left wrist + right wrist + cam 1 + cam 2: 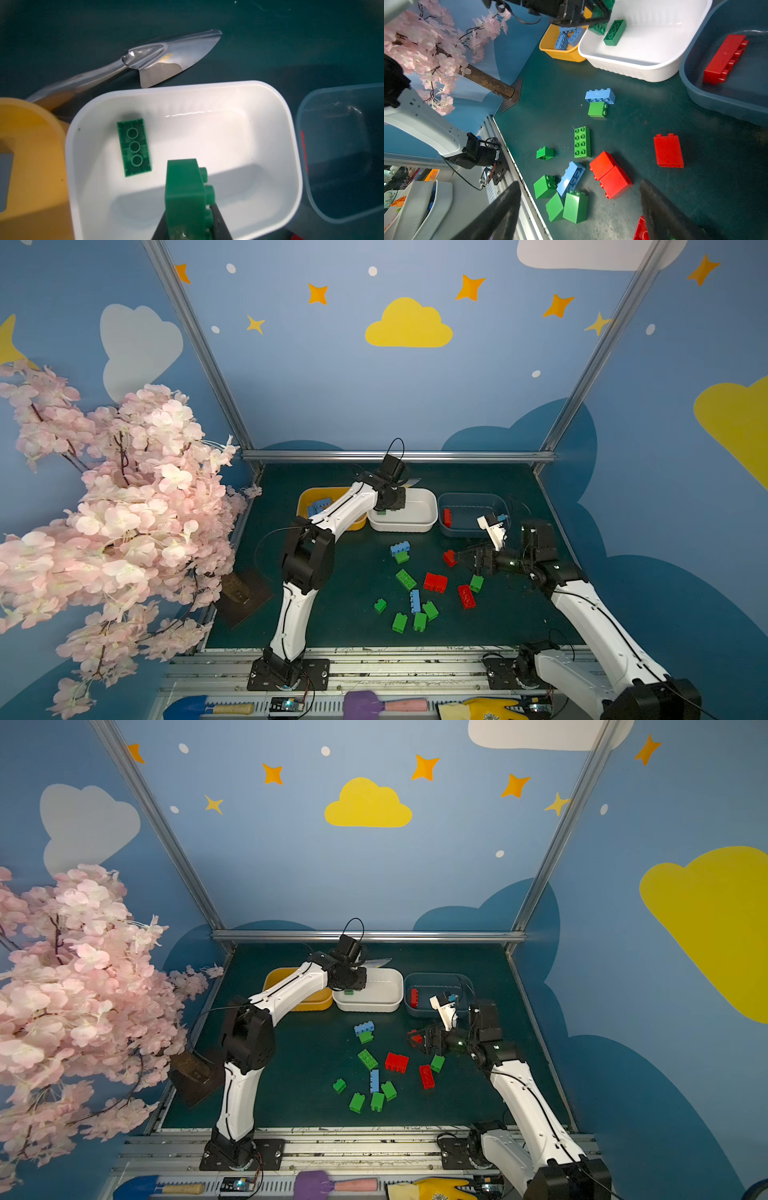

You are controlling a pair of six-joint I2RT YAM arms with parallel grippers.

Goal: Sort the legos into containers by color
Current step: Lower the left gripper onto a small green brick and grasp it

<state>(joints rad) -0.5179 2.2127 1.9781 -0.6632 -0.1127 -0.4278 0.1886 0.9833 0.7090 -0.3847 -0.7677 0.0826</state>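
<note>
Right now your left claw (189, 224) is clenched on a green brick (185, 193), held above the left end of the white tub (218, 141) and clear of its floor. A second green brick (134, 147) lies in that tub with its hollow underside up.

To the left, touching the white tub, the yellow tub (305, 499) holds a few light blue bricks (319, 505). To the right, the blue-grey tub (716, 104) holds one long red brick (724, 59) lying on its side. A metal trowel (166, 60) lies on the mat (340, 605) behind the white tub.

Your right claw (463, 561) is spread wide and holds nothing. It is held well above the mat in front of the blue-grey tub, with a small red brick (449, 558) well below its tips.

The other loose bricks are scattered on the mat between your two arms: several green, a few red and two light blue. One light blue brick (600, 96) touches a small green one (597, 109).
</note>
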